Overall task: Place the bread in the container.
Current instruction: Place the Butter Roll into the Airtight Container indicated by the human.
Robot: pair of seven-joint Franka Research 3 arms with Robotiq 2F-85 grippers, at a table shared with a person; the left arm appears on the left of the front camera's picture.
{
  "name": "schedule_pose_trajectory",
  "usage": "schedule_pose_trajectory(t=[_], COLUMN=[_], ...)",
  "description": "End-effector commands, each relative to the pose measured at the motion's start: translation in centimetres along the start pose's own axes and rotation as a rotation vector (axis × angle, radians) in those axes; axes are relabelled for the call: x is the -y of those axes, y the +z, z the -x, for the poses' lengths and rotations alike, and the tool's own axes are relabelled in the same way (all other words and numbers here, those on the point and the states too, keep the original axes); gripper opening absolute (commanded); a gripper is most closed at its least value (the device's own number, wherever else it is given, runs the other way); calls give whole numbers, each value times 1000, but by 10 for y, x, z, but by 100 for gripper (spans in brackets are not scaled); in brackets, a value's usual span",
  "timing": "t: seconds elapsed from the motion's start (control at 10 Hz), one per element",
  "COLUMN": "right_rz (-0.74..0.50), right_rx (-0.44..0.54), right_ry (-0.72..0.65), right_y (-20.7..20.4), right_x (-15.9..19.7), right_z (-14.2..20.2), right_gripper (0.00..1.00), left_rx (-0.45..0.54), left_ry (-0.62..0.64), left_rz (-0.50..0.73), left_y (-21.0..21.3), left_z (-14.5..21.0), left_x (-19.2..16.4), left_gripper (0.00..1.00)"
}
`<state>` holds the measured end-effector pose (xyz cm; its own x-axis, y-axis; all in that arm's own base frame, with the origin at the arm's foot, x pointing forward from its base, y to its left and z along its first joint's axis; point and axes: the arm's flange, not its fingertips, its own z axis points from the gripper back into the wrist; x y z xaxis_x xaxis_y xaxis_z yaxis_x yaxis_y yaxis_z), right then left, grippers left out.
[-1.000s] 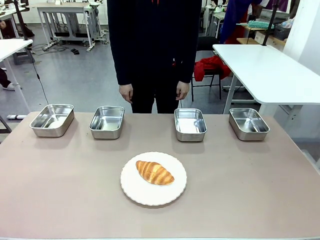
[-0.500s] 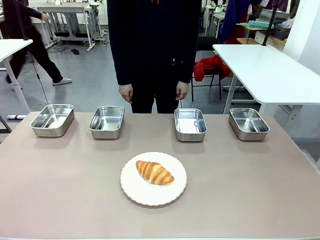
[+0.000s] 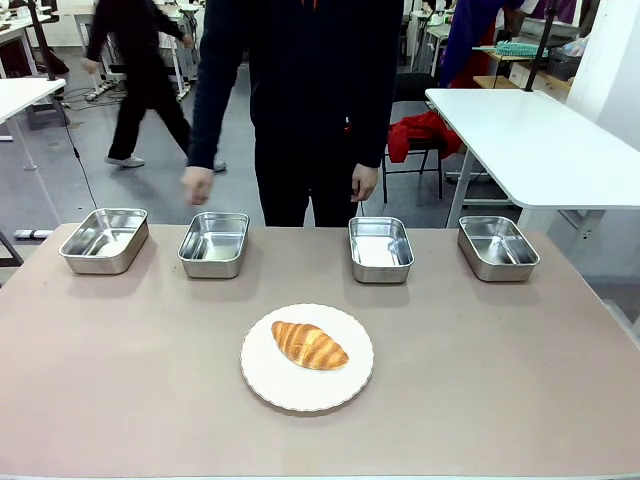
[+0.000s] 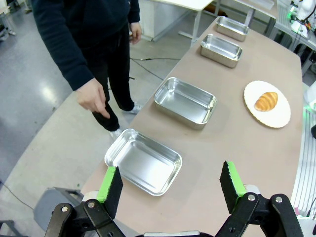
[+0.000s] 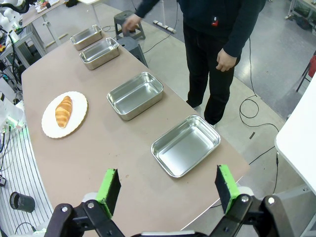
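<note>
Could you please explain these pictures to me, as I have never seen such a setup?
These come from a two-armed robot at a table. The front picture looks across it from between the arms, towards a person standing at the far side, one hand held out near the far edge. The other two come from wrist cameras, each looking along its own claw: the left claw and the right claw, with green pads. Both claws are open and hold nothing. On the table a row of four steel trays lies along the far side, all empty, and a croissant lies on a white plate nearer the robot.
</note>
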<state>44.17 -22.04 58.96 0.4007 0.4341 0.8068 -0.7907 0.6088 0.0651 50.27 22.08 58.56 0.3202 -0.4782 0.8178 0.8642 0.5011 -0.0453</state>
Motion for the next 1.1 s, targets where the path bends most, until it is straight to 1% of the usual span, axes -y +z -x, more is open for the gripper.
schedule_pose_trajectory(t=[0.0,1.0], right_rz=[-1,-1], right_rx=[8,8], right_ry=[7,7], right_y=[0,0], right_x=[-1,-1], right_z=[-3,-3], right_gripper=[100,100], left_rx=[2,2], left_ry=[-9,-9], left_rz=[-4,-4], left_y=[1,1], left_z=[-1,-1], left_x=[0,0], left_gripper=[100,100])
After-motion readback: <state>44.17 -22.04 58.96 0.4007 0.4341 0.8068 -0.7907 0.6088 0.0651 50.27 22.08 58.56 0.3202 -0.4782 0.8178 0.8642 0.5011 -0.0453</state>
